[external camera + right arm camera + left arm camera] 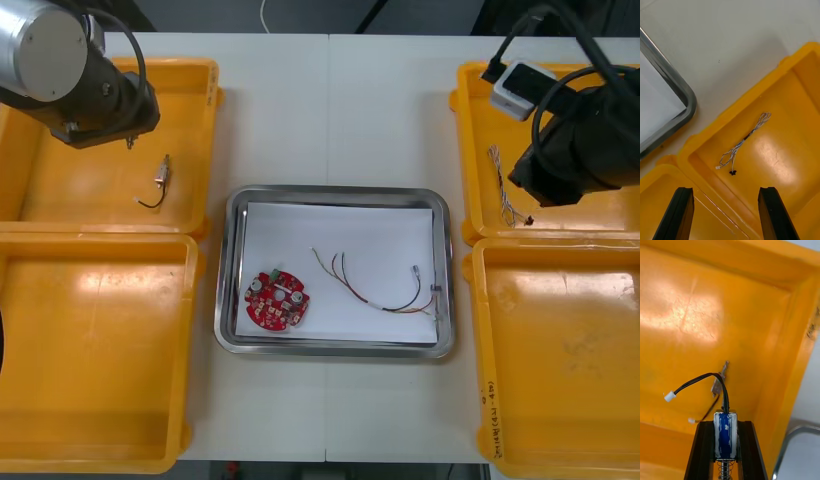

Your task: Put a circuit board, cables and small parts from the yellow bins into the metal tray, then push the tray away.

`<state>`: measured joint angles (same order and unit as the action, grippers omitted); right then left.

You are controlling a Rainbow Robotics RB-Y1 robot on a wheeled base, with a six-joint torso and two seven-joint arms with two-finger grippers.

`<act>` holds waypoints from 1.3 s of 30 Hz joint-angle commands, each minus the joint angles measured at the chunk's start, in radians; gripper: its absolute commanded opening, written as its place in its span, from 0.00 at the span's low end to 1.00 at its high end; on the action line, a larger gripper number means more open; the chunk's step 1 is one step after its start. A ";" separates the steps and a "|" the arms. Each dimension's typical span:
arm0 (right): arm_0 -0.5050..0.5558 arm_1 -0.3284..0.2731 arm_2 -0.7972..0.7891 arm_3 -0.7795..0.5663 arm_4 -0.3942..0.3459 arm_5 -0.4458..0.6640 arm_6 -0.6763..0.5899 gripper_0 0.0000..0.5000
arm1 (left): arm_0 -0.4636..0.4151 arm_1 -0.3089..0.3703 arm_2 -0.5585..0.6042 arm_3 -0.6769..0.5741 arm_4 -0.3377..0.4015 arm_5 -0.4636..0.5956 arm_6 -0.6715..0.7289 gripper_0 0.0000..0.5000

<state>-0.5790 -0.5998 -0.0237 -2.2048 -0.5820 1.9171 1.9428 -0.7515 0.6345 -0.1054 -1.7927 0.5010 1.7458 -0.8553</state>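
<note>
The small metal part [725, 435] had a blue and white body. A thin black cable [696, 381] rose from its top and ended in a white plug. The left gripper [726, 425] held this part between its fingers, which stood narrow at the width of the part. It hung above the floor of the far left yellow bin [205, 130].

A spring came out under the part, but its lower end was cut off between the fingers. In the front view the left arm covered that corner of the bin.

A second small part [719, 378] lay on the floor of the same bin with its own dark wire, beside the held one. Its shape was hard to make out.

The right gripper [725, 189] hung over the far right yellow bin [470, 150] with its fingers wide apart and nothing between them. In this bin lay a twisted blue and white cable [747, 138].

On the counter [330, 110] between the bins stood the metal tray [228, 300], white inside. It held a round red circuit board [275, 299] and a red and yellow cable [385, 300], apart from each other.
</note>
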 commanded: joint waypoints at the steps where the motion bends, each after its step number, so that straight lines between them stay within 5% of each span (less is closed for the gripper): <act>1: -0.041 -0.028 -0.098 0.073 -0.010 0.003 -0.036 1.00 | 0.023 0.002 0.009 -0.140 0.031 0.077 -0.045 0.00; 17: -0.093 -0.023 -0.153 0.301 0.019 0.003 -0.196 1.00 | 0.026 -0.108 -0.168 -0.300 0.063 0.169 0.032 0.00; 39: -0.285 0.092 -0.068 0.674 0.185 -0.036 -0.203 1.00 | 0.024 -0.147 -0.444 -0.097 0.014 -0.155 0.056 0.00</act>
<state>-0.8008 -0.5352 -0.1047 -1.5537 -0.4147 1.9050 1.7661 -0.7317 0.5172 -0.5209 -1.8996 0.5371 1.6215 -0.8543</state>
